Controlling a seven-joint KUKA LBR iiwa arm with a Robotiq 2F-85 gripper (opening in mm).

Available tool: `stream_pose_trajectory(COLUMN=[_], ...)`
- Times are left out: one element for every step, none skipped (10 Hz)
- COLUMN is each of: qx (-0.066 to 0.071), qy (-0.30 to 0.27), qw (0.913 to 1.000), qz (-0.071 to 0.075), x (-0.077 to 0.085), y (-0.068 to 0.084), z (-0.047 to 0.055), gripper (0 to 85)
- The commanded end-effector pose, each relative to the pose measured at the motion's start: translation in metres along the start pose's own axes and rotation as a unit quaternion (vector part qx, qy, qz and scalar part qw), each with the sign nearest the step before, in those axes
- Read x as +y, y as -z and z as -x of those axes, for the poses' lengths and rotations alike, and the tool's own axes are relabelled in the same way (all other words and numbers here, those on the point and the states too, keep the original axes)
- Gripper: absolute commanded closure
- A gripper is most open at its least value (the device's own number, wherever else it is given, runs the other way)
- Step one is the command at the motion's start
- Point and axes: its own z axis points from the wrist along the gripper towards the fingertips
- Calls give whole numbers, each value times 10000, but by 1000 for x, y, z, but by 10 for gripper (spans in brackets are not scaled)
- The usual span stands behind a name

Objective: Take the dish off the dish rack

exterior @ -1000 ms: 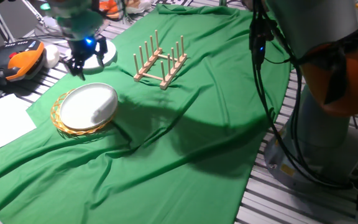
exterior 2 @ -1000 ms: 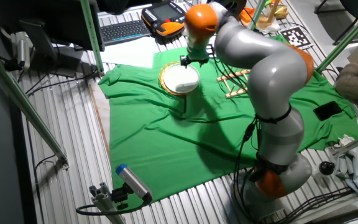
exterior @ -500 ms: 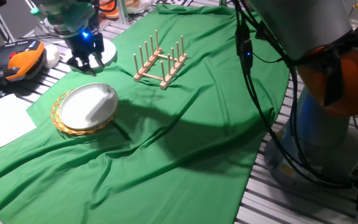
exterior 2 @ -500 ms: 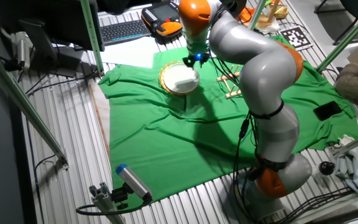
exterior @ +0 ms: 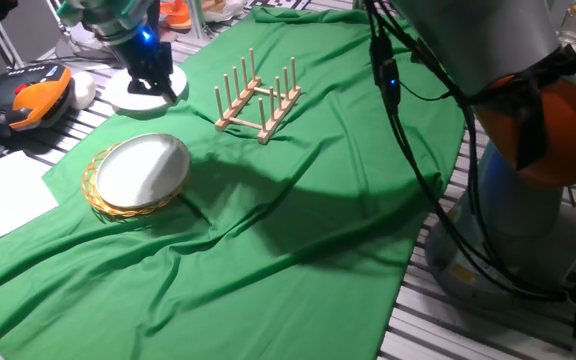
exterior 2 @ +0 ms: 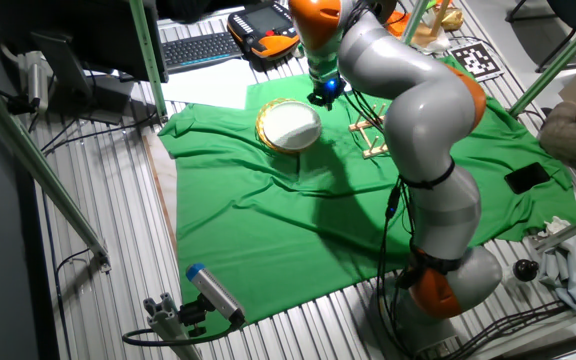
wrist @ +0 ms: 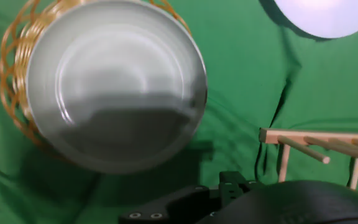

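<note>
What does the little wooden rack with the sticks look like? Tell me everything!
The dish rack is small, pale wood: two rows of upright round pegs on a slatted base. It stands upright on the green cloth, right of the white dish in its wicker basket in one fixed view. Its slots are empty, and nothing else touches it.

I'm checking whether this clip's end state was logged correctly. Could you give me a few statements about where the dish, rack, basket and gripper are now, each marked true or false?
1. The dish rack holds no dish. True.
2. The white dish lies in the wicker basket. True.
3. The gripper holds the dish. False: it is raised clear of the dish, beyond the basket.
4. The basket stands on bare metal. False: it sits on the green cloth.
5. The rack lies tipped over. False: its pegs stand upright.
</note>
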Motion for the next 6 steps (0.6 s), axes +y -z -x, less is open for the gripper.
stream_pose_trajectory(qx=[-51, 34, 44, 63, 16, -24], qy=[173, 135, 117, 137, 106, 51], qw=[9998, 9998, 9996, 9993, 9993, 9991], qz=[-35, 129, 247, 352, 358, 420], x=[-4, -11, -16, -21, -25, -26], y=[1, 1, 1, 2, 3, 4], z=[0, 1, 0, -2, -4, -3], gripper=[850, 850, 850, 850, 850, 850])
